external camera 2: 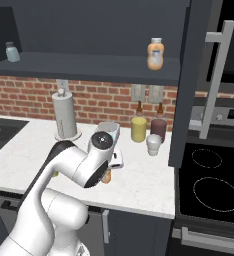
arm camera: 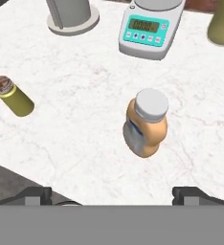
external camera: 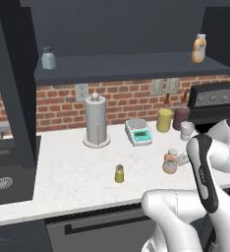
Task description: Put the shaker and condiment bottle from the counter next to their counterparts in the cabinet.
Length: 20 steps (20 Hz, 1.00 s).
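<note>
Below the open tool (arm camera: 112,196), fingers spread wide, the small orange grey-capped condiment bottle (arm camera: 145,125) stands on the white marble worktop (arm camera: 85,72), well apart from the stubby yellow-olive shaker (arm camera: 14,97).

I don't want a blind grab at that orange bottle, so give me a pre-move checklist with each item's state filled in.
1. Gripper open: ok, the two tips stand wide apart in the hand view.
2. Condiment bottle upright on the counter: ok, standing, cap on.
3. Bottle between the tips' lines: ok, right of centre ahead of them, not yet between them.
4. Room around the bottle: ok, the shaker and the scale stand well apart from it.
5. Spot beside its counterpart: ok, the shelf of the cabinet is bare next to the orange shelf bottle.
6. Height above the bottle: cannot tell.
</note>
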{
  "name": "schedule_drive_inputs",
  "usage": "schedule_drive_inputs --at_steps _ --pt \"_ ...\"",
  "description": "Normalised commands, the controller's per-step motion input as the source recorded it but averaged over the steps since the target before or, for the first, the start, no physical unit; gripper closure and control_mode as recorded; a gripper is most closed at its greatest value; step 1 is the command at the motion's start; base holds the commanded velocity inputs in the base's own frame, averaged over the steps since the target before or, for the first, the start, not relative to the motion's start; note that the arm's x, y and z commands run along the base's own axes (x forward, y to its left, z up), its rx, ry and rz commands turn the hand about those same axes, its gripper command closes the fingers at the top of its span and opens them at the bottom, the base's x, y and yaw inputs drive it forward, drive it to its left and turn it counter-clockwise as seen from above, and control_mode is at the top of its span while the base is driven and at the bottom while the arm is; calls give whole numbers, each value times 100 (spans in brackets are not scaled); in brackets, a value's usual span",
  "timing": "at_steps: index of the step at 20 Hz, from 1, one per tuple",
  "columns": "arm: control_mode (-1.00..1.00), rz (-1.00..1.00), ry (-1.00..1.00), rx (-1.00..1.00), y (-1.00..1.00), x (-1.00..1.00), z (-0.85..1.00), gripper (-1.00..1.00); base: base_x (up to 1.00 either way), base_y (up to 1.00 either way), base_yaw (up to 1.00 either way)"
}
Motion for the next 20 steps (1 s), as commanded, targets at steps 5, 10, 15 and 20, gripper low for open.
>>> schedule_drive_inputs --at_steps 5,10,15,20 --pt "-100 6 0 0 0 3 -8 -100 0 0 0" --pt "-100 5 0 0 0 10 -12 -100 0 0 0" --pt "-100 3 0 0 0 23 -18 -100 0 0 0" --pt "-100 2 0 0 0 31 -24 -100 0 0 0"
